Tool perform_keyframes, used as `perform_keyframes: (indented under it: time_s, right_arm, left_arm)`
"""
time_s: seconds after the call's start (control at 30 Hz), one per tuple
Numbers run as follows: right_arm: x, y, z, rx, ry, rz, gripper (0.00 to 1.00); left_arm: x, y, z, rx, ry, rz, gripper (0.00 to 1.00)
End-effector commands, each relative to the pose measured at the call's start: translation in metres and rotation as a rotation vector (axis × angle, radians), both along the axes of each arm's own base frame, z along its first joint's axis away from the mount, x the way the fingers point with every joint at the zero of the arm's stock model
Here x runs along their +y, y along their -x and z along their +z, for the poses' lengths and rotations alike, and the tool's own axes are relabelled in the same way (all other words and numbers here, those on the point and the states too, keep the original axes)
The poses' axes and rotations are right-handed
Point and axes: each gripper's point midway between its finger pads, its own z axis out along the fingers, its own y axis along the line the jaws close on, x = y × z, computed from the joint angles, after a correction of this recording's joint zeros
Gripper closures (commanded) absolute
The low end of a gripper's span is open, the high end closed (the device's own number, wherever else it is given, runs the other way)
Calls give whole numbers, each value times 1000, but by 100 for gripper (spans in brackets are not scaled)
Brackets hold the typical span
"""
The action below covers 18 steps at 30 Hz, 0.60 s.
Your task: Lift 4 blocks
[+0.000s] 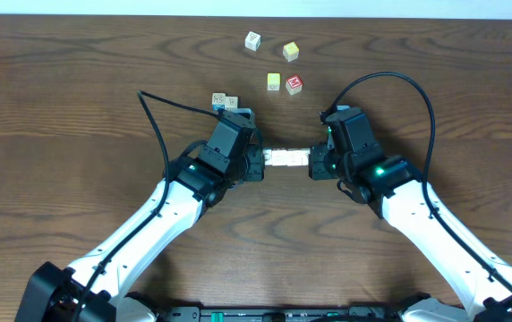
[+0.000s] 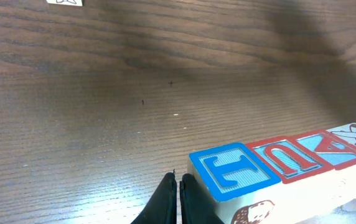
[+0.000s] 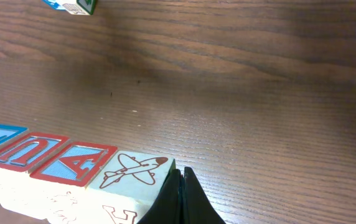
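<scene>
Two shut hands pin a 4-block row, mid worktop.

We see a dark wood-grain worktop w/ a pale strip along its far edge. L hand & R hand: fingers fully together, nothing gripped inside, tips against opp. ends of the blocks. These lie end to end btwn them; we can't tell if they're off the surface. Farther back sit loose cubes.

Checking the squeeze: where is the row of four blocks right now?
Overhead, the row of four blocks lies mid-table, end to end between the left end effector and the right end effector, both shut.
</scene>
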Motion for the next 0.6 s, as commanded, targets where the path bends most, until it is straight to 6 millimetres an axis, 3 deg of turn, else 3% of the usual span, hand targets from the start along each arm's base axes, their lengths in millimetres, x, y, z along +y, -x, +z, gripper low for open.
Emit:
perform_keyframes:
  time_s: [0.0, 0.27, 0.57]
  right_arm:
    - [66, 27, 29, 39, -232, 238, 99]
    - [68, 25, 35, 27, -238, 240, 99]
    - [70, 22, 45, 11, -248, 244, 99]
  left_arm:
    - [-62, 19, 53, -35, 204, -214, 93]
    - [-62, 19, 57, -44, 209, -215, 93]
    - [-59, 22, 78, -96, 233, -219, 93]
